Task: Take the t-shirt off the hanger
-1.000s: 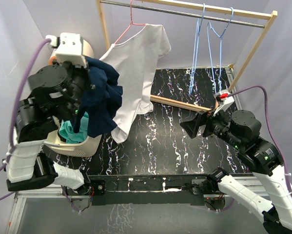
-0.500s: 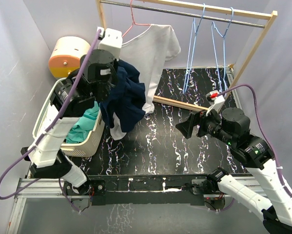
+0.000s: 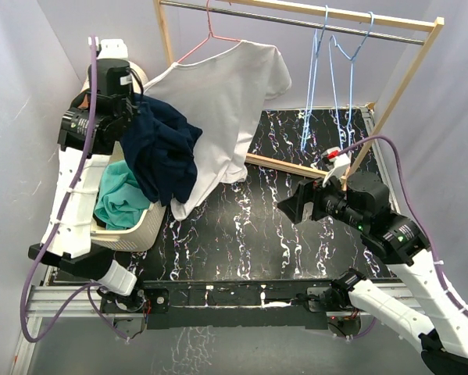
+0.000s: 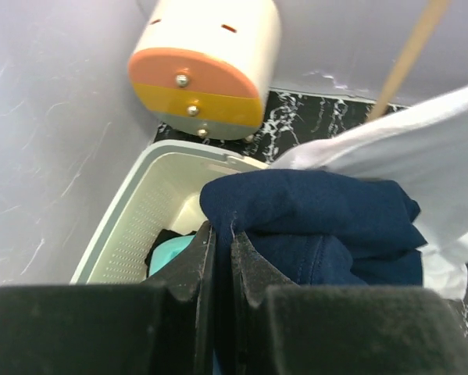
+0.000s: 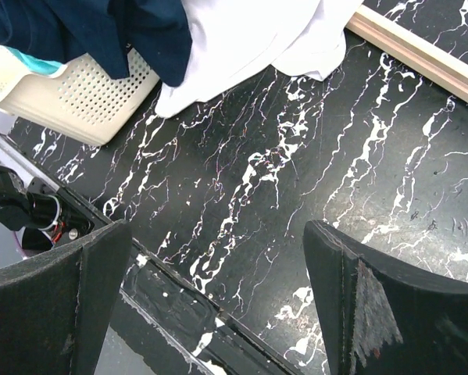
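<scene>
Navy garment [image 4: 319, 211] hangs pinched in the closed left gripper [image 4: 220, 234] above the laundry basket [image 3: 136, 230], apparently for dropping in. White t-shirt [image 3: 226, 101] drapes from 1 pink hanger [image 3: 210, 35] on the rail [image 3: 296, 19]; the right gripper [image 3: 294, 207] hovers wide open, empty.

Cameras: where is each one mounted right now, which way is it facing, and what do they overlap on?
Top external: above and behind the bases, looking down on the table and rack; both arms show.
Left wrist: on the raised left arm, facing down into the basket; left gripper shut on the navy garment.
Right wrist: on the right arm above the table, facing down; right gripper open, empty.
Shared: both wrist views catch the basket, navy garment and white t-shirt.
</scene>
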You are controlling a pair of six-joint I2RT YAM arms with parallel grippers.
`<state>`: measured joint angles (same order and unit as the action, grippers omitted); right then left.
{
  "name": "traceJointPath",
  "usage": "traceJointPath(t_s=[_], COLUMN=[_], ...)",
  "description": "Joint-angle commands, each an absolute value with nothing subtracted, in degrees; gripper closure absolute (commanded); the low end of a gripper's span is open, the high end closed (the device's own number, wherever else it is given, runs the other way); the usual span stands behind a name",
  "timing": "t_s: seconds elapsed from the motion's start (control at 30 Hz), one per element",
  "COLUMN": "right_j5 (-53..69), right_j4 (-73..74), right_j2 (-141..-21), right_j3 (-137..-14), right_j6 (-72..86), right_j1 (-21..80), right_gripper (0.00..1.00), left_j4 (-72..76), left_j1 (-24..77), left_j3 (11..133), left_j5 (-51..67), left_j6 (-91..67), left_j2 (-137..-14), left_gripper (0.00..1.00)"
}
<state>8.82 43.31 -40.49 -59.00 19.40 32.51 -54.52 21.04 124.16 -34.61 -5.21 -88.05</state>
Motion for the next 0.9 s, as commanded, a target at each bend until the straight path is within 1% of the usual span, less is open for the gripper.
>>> traceJointPath(t_s=[0.0,0.13,0.23,0.37,0.57,0.87], right_j5=[10.37,11.21,11.34,11.77,13.46,18.23], right_j4=[38.06,37.07,36.76,36.74,34.16,30.47], right_j2=[-41.74,-43.11,-44.47,-47.72,-53.16,-61.85], right_j3=[-58.82,-58.89,-59.43,-61.26,-63.71,-67.6], right_j6=[17.88,17.14,16.11,14.42,13.66,13.71], right_j1=[32.42,32.37,32.42,32.41,32.42,32.43], right_gripper=[0.05,0.05,0.05,0.04,0.03,0.03], left_j4=[-50.21,-50.25,-48.45,-44.61,-43.25,-37.63], left_j1=[17.16,15.27,13.52,10.72,10.39,10.45], left_j3=[124.64,131.52,133.88,134.06,134.32,131.95], left_j5=[-38.55,-37.81,-38.98,-41.68,-46.28,-52.08], left_j6=[-6.51,-7.84,-8.52,-7.2,-4.67,1.23], left_j2=[-84.24,-88.8,-89.66,-88.26,-87.12,-80.39], left_gripper=[1.0,1.0,1.0,1.0,1.0,1.0])
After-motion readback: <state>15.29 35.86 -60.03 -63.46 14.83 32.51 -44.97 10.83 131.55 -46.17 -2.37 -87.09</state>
